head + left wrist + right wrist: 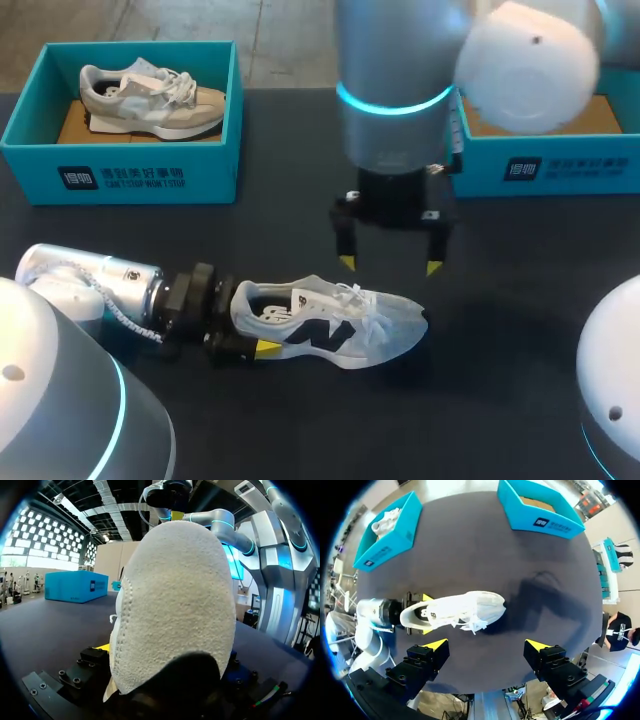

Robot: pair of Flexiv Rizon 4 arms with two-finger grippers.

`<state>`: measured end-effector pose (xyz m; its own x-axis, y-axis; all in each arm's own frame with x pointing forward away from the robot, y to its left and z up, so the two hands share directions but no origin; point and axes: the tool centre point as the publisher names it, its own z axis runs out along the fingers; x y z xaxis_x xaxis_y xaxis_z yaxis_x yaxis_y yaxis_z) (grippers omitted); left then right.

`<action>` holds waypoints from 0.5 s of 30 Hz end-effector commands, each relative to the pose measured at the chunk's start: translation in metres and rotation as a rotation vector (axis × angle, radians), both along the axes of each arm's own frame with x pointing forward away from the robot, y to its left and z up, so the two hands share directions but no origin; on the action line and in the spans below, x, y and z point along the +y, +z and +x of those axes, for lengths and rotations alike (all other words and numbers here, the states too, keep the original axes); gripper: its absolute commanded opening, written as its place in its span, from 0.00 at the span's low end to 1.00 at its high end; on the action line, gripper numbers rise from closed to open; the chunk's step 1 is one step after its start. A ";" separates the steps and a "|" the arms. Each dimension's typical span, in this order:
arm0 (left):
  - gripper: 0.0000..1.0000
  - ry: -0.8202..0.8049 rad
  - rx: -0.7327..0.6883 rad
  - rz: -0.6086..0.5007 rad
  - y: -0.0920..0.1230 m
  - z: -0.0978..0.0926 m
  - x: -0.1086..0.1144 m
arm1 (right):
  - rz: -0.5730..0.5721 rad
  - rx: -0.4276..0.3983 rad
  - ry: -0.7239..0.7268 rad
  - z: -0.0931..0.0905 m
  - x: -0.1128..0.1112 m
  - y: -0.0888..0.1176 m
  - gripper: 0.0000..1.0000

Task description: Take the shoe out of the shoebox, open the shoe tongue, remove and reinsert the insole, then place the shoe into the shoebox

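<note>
A dark matte table (250,230) spreads wide, soft shadows lying across it.

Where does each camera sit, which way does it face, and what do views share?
Head view: above and behind, facing down at the table; left gripper, right gripper show.
Left wrist view: left wrist, facing the heel of the shoe; gripper base shows.
Right wrist view: right wrist, facing straight down; open fingers show.
Shared: head and right wrist views show the whole shoe.

Teal box (130,175) holding a beige sneaker (150,100), far corner of black table (285,175)
</note>
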<state>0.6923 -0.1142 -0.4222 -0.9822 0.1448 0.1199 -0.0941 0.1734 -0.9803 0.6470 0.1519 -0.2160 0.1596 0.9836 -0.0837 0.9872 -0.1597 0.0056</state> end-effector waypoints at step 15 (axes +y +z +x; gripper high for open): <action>0.00 0.002 0.000 0.000 -0.002 0.001 -0.001 | -0.193 0.044 -0.024 0.004 0.033 -0.012 1.00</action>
